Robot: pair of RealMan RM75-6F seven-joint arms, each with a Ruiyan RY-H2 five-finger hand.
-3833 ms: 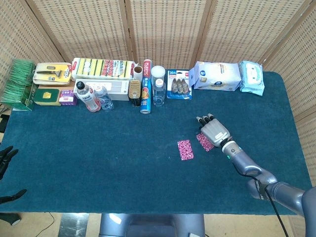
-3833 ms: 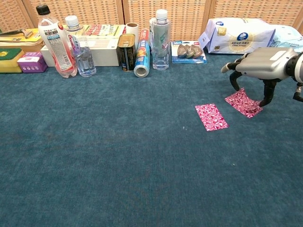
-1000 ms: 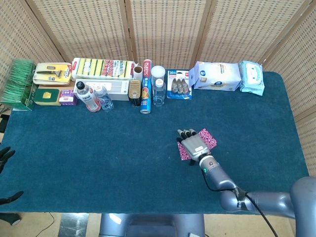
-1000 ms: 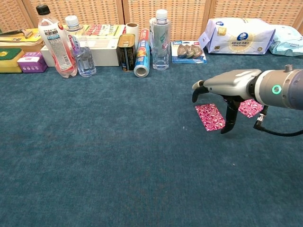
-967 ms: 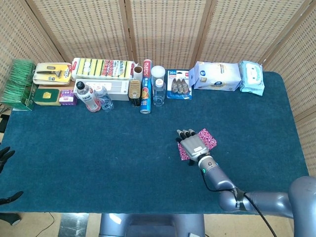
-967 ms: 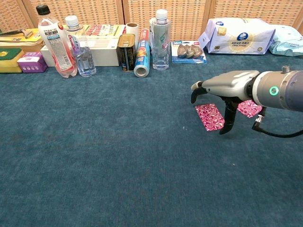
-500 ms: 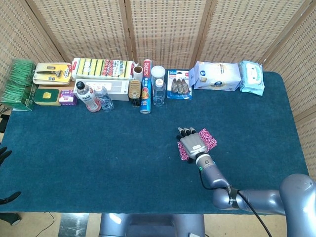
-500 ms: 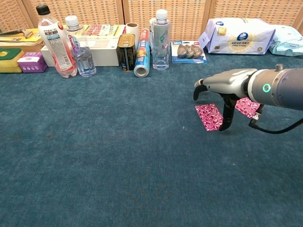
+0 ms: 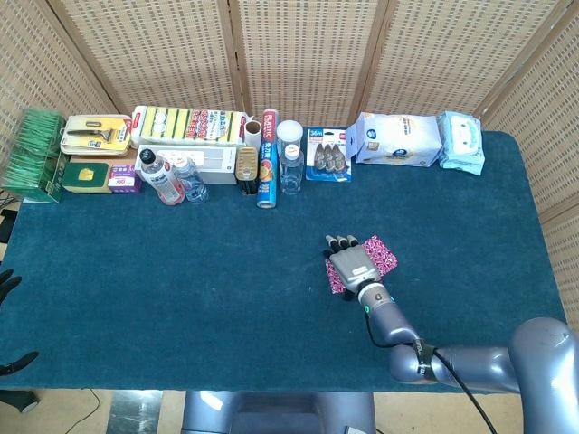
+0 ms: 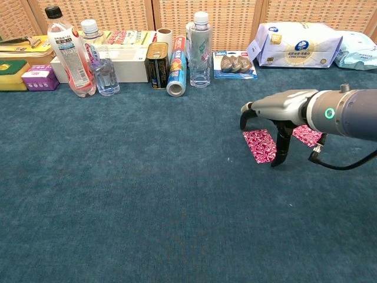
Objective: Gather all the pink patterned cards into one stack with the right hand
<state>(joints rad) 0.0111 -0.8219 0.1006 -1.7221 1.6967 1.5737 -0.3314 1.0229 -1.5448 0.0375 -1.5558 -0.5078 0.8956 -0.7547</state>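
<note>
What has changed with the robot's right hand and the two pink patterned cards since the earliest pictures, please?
The right hand moved leftward from over the right pink patterned card to over the left pink patterned card, holding nothing. Both cards lie where they were, unstacked; the back-row items are unmoved.

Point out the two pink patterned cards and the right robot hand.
Left pink card [image 10: 257, 143], chest view, its exposed left half.
Right pink card [image 10: 307, 135], chest view, visible strip behind the wrist.
Right robot hand [image 9: 353, 265], head view, back of the hand.

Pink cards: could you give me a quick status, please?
Right hand over near card, holding nothing. Far card apart, unstacked. Left hand at table edge.
</note>
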